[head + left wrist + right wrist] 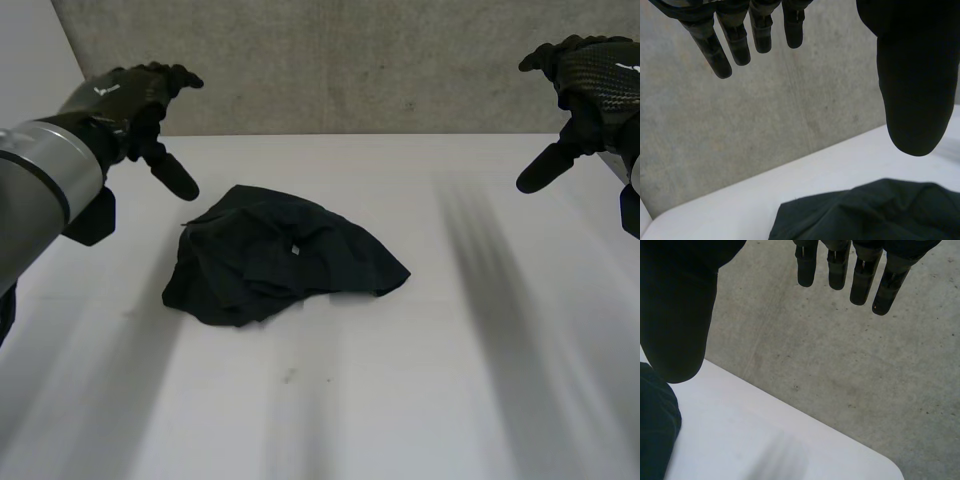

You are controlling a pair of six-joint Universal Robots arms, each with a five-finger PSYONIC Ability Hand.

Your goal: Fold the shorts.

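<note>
- Shorts (280,258), dark and rumpled into a loose heap, lie on the white bench (420,400), a little left of its middle.
- From where I stand I can't make out a waistband or a leg opening. I see only creases and a small pale speck (296,248) near the top of the mound.
- Left hand (135,95) hangs above the bench just beyond the heap's far-left edge. Its fingers are straight and its thumb is spread wide, and it holds nothing and is clear of the cloth.
- Right hand (590,75) is up at the far right, well apart from the shorts, spread wide too and empty.
- I'd say folding hasn't begun, and the heap wants spreading flat first.
- The biggest risk, to my eye, is a hand coming down on the mound and pinching several layers at once, because the edges are buried. The shorts would then lift as a lump rather than open out.
- Folding the heap as it lies would only lock the creases in.
- The right hand has the longer way to go. If the left grabs and pulls alone, the cloth will likely slide across the smooth bench rather than stretch.
- Black fingers over dark cloth also make a missed or shallow pinch easy to overlook.
</note>
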